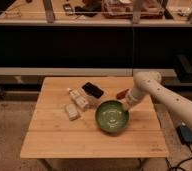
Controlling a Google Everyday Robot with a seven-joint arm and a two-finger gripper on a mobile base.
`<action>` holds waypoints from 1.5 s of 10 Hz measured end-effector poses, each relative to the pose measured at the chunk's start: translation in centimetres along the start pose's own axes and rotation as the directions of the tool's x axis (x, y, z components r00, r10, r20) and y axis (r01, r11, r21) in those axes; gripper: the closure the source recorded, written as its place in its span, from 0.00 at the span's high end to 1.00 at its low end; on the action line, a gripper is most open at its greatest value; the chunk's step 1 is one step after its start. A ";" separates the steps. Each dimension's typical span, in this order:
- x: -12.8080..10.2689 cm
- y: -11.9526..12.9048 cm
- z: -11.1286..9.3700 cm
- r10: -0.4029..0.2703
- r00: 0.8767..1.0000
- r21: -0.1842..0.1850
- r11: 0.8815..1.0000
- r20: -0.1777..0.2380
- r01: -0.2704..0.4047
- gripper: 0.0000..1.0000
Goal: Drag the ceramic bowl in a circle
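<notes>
The green glazed ceramic bowl (111, 117) sits upright on the wooden table (54, 140), right of centre. My gripper (126, 106) is at the bowl's far right rim, at the end of the white arm (161, 95) that reaches in from the right. The gripper touches or sits just inside the rim; the contact itself is hidden by the wrist.
A flat black rectangular object (92, 90) lies behind the bowl to the left. Two small white blocks (80, 100) (71, 111) lie left of the bowl. A small reddish-brown item (122, 93) lies behind the bowl, near the arm. The table's right edge is close.
</notes>
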 end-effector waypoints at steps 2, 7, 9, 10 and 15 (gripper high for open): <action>-3.1 3.3 -2.4 0.081 0.997 -0.048 0.996 -0.010 -0.082 0.00; -15.9 5.7 -3.8 0.216 0.969 -0.124 0.972 0.118 -0.202 0.00; -17.5 3.9 -3.5 0.181 0.972 -0.103 0.981 0.150 -0.167 0.00; -17.3 2.3 -3.3 0.134 0.978 -0.082 0.989 0.160 -0.122 0.00; -12.8 -6.8 0.3 -0.148 0.966 0.046 0.989 0.212 0.142 0.00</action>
